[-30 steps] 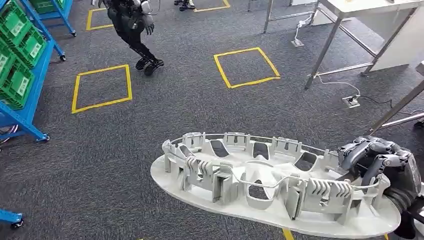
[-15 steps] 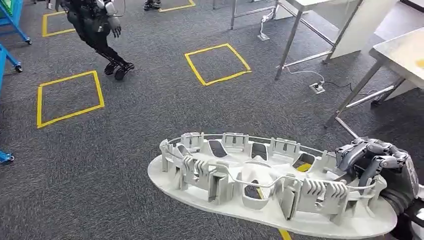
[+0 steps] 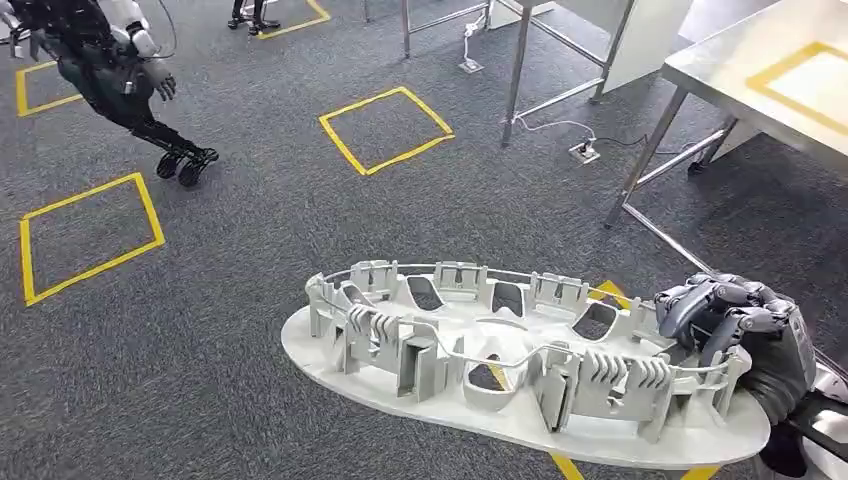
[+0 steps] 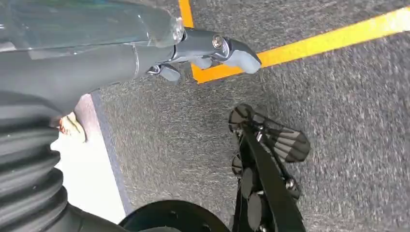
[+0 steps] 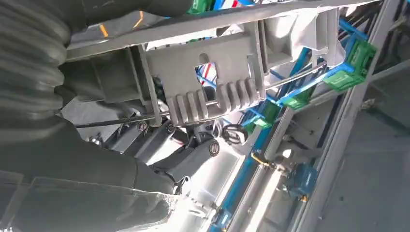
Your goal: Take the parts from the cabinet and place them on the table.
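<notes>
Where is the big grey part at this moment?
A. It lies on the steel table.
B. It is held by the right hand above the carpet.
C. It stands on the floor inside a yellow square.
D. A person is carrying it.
B: the right hand grips the rim of the part, which hangs in the air over the carpet; the table is apart from it, farther to the right.

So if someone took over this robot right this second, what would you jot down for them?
Right hand: grips the end of the big grey part, carried level above the carpet.
Left hand: holds nothing, hangs over the floor; whether its fingers are apart or curled is unclear.
Done: the part is out of the cabinet.
Left: set it on the steel table, ahead on the right, then likely fetch more parts.
Another robot stands far left.
</notes>
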Tool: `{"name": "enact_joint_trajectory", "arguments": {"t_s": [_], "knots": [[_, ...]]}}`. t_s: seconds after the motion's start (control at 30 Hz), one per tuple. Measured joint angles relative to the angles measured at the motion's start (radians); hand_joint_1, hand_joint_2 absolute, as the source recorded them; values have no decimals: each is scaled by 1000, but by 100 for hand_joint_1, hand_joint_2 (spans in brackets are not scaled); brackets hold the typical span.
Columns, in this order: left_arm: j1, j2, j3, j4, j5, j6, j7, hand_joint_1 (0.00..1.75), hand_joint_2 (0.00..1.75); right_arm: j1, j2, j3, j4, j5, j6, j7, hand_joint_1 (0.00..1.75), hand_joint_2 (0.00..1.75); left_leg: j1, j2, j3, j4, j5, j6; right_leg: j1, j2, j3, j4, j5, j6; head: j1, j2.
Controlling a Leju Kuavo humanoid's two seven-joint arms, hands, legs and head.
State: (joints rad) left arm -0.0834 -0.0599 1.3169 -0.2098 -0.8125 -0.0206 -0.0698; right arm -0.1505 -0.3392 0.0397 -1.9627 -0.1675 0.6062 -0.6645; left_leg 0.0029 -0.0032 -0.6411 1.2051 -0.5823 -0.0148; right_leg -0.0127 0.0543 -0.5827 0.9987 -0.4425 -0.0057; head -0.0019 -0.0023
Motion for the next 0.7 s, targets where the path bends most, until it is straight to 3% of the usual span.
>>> {"name": "enact_joint_trajectory", "arguments": {"t_s": [0.03, 0.07, 0.1, 0.17, 0.2, 0.23, 0.27, 0.3, 0.33, 0.4, 0.43, 0.47, 0.5, 0.53, 0.57, 0.6, 0.63, 0.7], "knots": [[0, 0, 0, 0, 0, 0, 0, 0, 175, 0, 1, 2, 0, 0, 0, 0, 175, 175, 0, -16, 56, -109, 50, 5, 0, 12, 1, 0, 2, 2, 0, 0], [-1, 2, 0, 0, 0, 0, 0, 0, 175, 0, 2, 3, 0, 0, 0, 0, 175, 175, 0, -62, 102, -198, 81, 12, -3, 20, 1, 0, 3, 5, 0, 0], [-1, 2, 0, -1, 0, 0, 0, 0, 175, -1, 3, 5, 0, 0, 0, -1, 175, 175, 1, -76, 116, -231, 68, 16, 7, 30, -4, 5, 3, 9, 1, 0], [0, 3, 0, -1, 0, 0, 0, 0, 175, 0, 5, 7, 0, 1, -1, -1, 175, 175, -4, -57, 112, -224, 68, 20, -2, 49, -11, 2, 10, 21, 0, 0], [-1, 3, 0, -1, 0, 0, 0, 0, 175, 0, 5, 8, 0, 1, -1, -1, 175, 175, -8, -46, 113, -225, 70, 25, -5, 59, -13, -2, 14, 29, 0, 0], [-2, 2, 0, 0, 0, 0, 0, 0, 175, 0, 4, 8, 0, 2, -1, -1, 175, 175, -1, -32, 122, -235, 79, 35, -3, 69, -20, -3, 15, 36, 0, 0], [-3, 2, 0, -2, 0, 0, 0, 0, 175, 1, 5, 9, 0, 1, -1, -2, 175, 175, 1, -20, 122, -240, 84, 43, 0, 33, -29, 17, 1, 35, 2, 0], [-2, 3, 0, -2, 0, 0, 0, 0, 175, -4, 4, 10, 0, 1, -1, -4, 175, 175, 2, -9, 120, -240, 86, 46, 1, -8, -53, 70, -36, 39, 10, 0], [-1, 2, 0, -1, 2, 0, 0, 0, 175, -5, 5, 12, 0, -1, -3, -6, 175, 175, 1, 2, 120, -240, 85, 46, -1, -30, -86, 145, -76, 43, 11, 0], [1, 0, 0, -1, 2, 0, 0, 0, 175, -3, 10, 15, 0, -4, -4, -8, 175, 175, -1, 27, 117, -239, 84, 47, -3, -44, -159, 306, -140, 50, 11, 0], [1, 0, 0, -1, 2, -1, 0, 0, 175, -3, 10, 17, 0, -4, -5, -7, 175, 175, -1, 40, 116, -239, 84, 46, -3, -45, -170, 333, -139, 51, 11, 0], [1, 0, 0, -1, 2, -2, 0, 0, 175, -3, 11, 19, 0, -3, -5, -7, 175, 175, 0, 50, 117, -238, 83, 46, -4, -48, -151, 303, -118, 51, 11, 0], [0, -1, 0, -1, 2, -3, 0, 0, 175, -3, 12, 21, 0, -2, -6, -7, 175, 175, 0, 61, 119, -238, 81, 44, -4, -54, -107, 224, -80, 51, 11, 0], [0, -2, 0, -1, 2, -4, 0, 0, 175, -3, 14, 22, 0, -1, -8, -7, 175, 175, 0, 69, 122, -238, 79, 40, -4, -68, -51, 125, -40, 50, 11, 0], [0, -3, 0, -1, 2, -7, 0, 0, 175, -4, 15, 22, 0, 2, -10, -8, 175, 175, 0, 76, 126, -236, 75, 35, -4, -99, 3, 32, -10, 48, 11, 0], [0, -2, 0, -2, 2, -11, -1, 0, 175, -6, 18, 23, 0, 5, -11, -10, 175, 175, -10, 82, 125, -233, 70, 28, 4, -125, 19, 4, -22, 40, 11, 0], [0, -2, 0, -2, 2, -12, -2, 0, 175, -6, 21, 24, 0, 7, -13, -10, 175, 175, -10, 88, 125, -232, 69, 24, 3, -106, 17, 2, -17, 29, 7, 0], [-2, -2, 0, -2, -2, -17, -2, 0, 175, -12, 25, 26, 0, 5, -14, 0, 175, 175, -8, 105, 128, -234, 69, 18, 7, -89, 11, 4, -17, 21, 7, 0]]}}
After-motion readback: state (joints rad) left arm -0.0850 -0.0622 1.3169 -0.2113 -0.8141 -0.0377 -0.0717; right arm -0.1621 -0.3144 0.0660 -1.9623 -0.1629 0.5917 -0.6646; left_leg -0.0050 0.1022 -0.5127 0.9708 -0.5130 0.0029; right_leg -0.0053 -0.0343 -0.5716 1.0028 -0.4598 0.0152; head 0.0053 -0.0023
